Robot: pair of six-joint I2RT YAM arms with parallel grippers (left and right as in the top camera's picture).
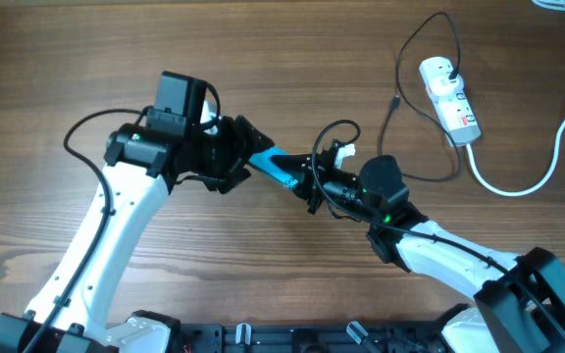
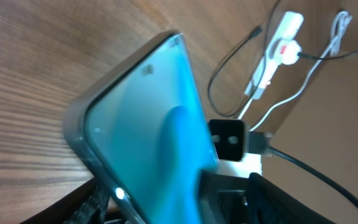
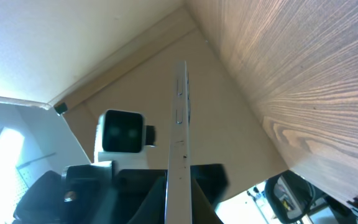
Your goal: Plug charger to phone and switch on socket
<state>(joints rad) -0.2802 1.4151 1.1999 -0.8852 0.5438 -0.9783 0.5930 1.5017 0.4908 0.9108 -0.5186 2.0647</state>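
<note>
While the phone (image 1: pixel 279 167) is held tilted above the tabletop (image 1: pixel 67 59), its cyan screen glowing, the left gripper (image 1: pixel 253 155) is closing around one end and the right gripper (image 1: pixel 312 181) is clamped on the other. The charger (image 1: pixel 400 69) lies looped beside the socket (image 1: pixel 449 98), well apart, its connector tip (image 1: pixel 394 101) free.

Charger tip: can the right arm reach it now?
Probably not yet. The tip lies uncovered beside the socket, but the right pincer is closed on the phone, which the left pincer doesn't hold yet.
</note>
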